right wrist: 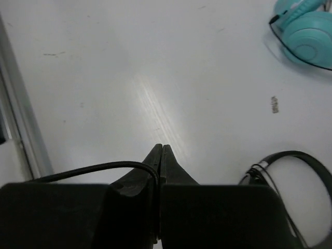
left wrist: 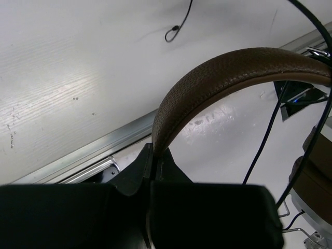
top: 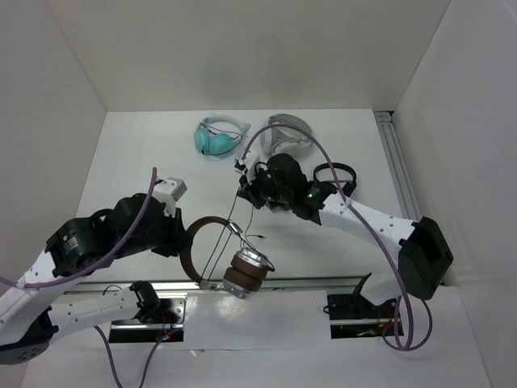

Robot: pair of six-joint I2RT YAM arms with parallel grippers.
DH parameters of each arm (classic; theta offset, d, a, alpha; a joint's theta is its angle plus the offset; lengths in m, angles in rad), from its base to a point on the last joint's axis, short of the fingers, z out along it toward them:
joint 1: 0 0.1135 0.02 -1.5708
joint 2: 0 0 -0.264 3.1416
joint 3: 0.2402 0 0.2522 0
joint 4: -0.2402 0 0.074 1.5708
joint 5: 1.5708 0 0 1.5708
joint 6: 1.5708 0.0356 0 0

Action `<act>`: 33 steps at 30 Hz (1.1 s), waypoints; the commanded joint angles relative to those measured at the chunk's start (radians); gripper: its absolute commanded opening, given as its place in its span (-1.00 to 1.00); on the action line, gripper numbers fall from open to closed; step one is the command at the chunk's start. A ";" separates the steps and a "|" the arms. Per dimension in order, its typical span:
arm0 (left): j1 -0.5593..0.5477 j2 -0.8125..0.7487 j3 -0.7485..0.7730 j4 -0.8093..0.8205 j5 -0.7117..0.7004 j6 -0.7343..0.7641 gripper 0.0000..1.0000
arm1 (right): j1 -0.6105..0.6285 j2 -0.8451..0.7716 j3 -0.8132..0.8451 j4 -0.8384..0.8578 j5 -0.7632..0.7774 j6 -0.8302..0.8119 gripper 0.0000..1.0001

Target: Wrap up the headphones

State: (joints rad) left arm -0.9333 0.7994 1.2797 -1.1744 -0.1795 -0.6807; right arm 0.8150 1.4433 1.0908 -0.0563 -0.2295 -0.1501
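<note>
The headphones have a thin brown headband (top: 191, 246) and silver earcups with brown pads (top: 246, 273), near the table's front edge. My left gripper (top: 179, 236) is shut on the headband (left wrist: 218, 78), which rises from between its jaws in the left wrist view. The thin black cable (top: 229, 228) runs from the earcups up to my right gripper (top: 245, 187). That gripper is shut on the cable (right wrist: 93, 169), which enters between its jaws from the left in the right wrist view. The cable also hangs past the headband in the left wrist view (left wrist: 264, 140).
A teal pair (top: 216, 136) lies at the back and shows in the right wrist view (right wrist: 306, 31). A grey pair (top: 284, 129) lies beside it. A small black pair (top: 335, 176) sits by the right arm, seen also from the right wrist (right wrist: 295, 176). An aluminium rail (left wrist: 78, 155) runs along the front.
</note>
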 commanded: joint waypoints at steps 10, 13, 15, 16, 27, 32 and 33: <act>-0.006 -0.035 0.164 0.028 -0.233 -0.207 -1.00 | 0.018 0.004 -0.474 0.950 -0.180 0.421 -0.97; -0.006 -0.045 0.173 0.039 -0.287 -0.259 -1.00 | 0.018 0.142 -0.454 1.071 -0.240 0.513 -0.94; -0.006 -0.045 0.173 0.039 -0.320 -0.307 -1.00 | 0.030 0.207 -0.469 1.223 -0.263 0.570 -0.94; -0.006 -0.054 0.173 0.039 -0.363 -0.324 -1.00 | 0.044 0.238 -0.479 1.286 -0.263 0.598 -0.94; -0.006 0.024 0.268 -0.126 -0.606 -0.523 -1.00 | 0.176 0.483 -0.568 1.678 -0.209 0.724 -0.89; 0.013 0.101 0.345 -0.191 -0.693 -0.553 -1.00 | 0.239 0.457 -0.640 1.638 -0.145 0.681 -0.89; 0.013 0.113 0.355 -0.191 -0.693 -0.540 -1.00 | 0.268 0.441 -0.640 1.603 -0.130 0.655 -0.92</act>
State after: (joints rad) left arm -0.9329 0.8833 1.5719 -1.3972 -0.7670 -1.1568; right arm 1.0317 1.9209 0.4736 1.2709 -0.4202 0.5507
